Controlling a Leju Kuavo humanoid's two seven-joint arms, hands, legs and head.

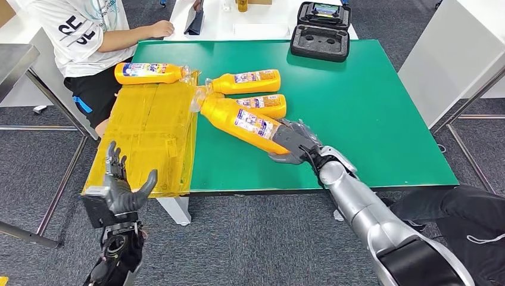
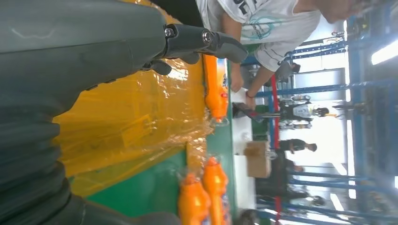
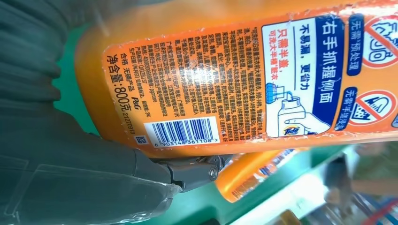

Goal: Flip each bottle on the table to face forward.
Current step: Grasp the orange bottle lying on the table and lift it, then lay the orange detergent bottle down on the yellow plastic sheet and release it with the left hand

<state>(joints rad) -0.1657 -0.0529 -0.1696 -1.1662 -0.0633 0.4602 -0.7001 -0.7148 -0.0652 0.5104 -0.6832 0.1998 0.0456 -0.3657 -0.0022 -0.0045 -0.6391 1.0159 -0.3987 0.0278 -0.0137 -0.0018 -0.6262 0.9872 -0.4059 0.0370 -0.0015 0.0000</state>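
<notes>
Fingers of the right hand are wrapped round the base of the nearest bottle — its long axis runs diagonally toward the counter's far-left corner. Left hand is held spread, off the near edge.

Three bottles mid-table, a fourth bottle left on plastic sheet

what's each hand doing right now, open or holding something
Left hand: open, fingers apart, holding nothing, off the table's near edge.
Right hand: gripping the base end of the nearest orange bottle.
</notes>
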